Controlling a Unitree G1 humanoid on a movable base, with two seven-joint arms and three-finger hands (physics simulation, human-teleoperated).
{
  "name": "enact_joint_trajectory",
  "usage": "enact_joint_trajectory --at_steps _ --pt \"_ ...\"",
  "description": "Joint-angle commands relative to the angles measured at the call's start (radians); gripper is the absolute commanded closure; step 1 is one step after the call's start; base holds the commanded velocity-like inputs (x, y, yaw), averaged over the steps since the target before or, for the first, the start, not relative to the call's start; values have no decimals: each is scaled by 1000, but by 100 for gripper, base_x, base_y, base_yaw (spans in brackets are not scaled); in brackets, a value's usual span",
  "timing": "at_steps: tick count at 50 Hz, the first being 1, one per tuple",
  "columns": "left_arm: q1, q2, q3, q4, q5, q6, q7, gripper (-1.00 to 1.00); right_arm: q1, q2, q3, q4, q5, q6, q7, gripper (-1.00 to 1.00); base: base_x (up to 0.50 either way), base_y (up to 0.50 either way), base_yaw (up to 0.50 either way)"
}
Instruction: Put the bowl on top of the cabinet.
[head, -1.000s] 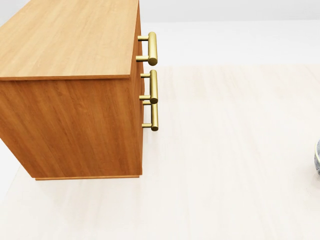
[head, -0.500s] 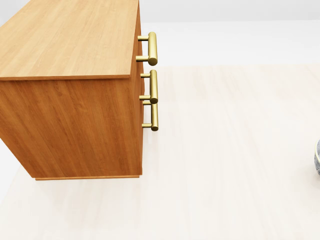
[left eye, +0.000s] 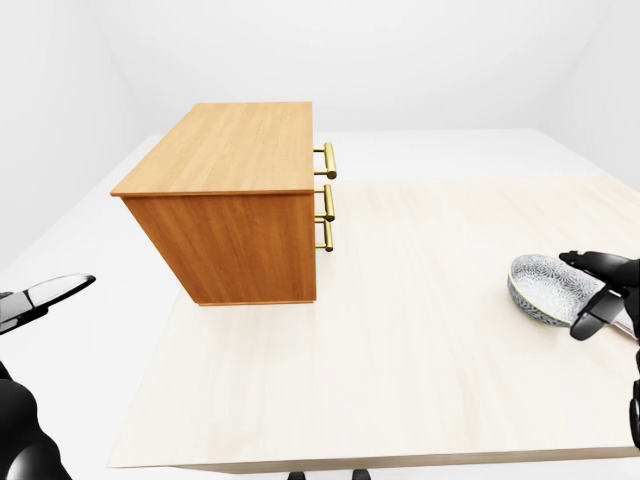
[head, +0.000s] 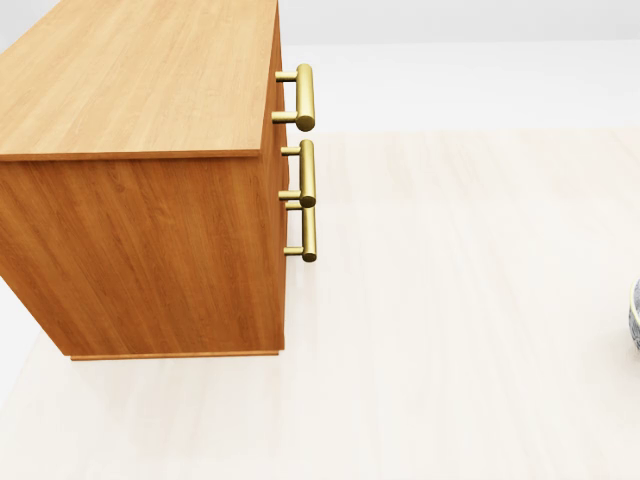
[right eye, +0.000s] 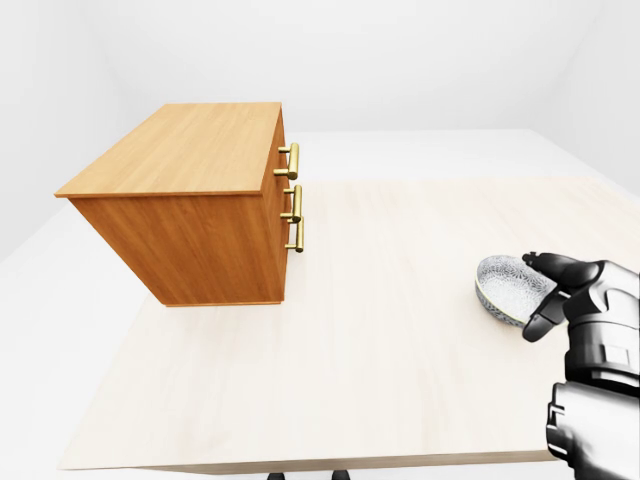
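The patterned grey-white bowl (right eye: 503, 284) sits at the right side of the pale table (right eye: 380, 350); only a sliver of the bowl (head: 636, 315) shows at the right edge of the head view. My right hand (right eye: 541, 295) is at the bowl's right rim, open, with one finger (right eye: 552, 264) above the rim and another below. The wooden cabinet (left eye: 232, 150) stands at the table's upper left, its flat top bare. My left hand (left eye: 45, 298) hangs open at the left edge of the left-eye view, off the table and far from both.
Three brass handles (head: 306, 160) stick out of the cabinet's right face, toward the bowl's side. Bare tabletop (left eye: 420, 270) lies between cabinet and bowl. The table's near edge (left eye: 380, 462) runs along the bottom of the eye views. White floor and walls surround it.
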Motion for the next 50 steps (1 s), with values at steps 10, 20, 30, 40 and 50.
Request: enact_joint_trajectory --at_steps 10,20,30,40,50 --pt "1 -2 0 -2 3 0 -3 -100 44 25 3 52 41 0 -64 -100 0 0 0" --pt "-1 0 0 1 3 0 -2 -100 67 19 7 65 61 0 -71 -100 0 0 0" --pt "-2 2 2 1 0 0 -1 -100 28 40 27 74 42 0 -70 -100 0 0 0" --pt "0 1 1 -1 -1 0 0 -100 3 52 38 92 34 0 -76 -100 0 0 0" --pt "0 0 3 1 0 0 -2 -100 -11 69 42 102 30 0 -83 -100 0 0 0"
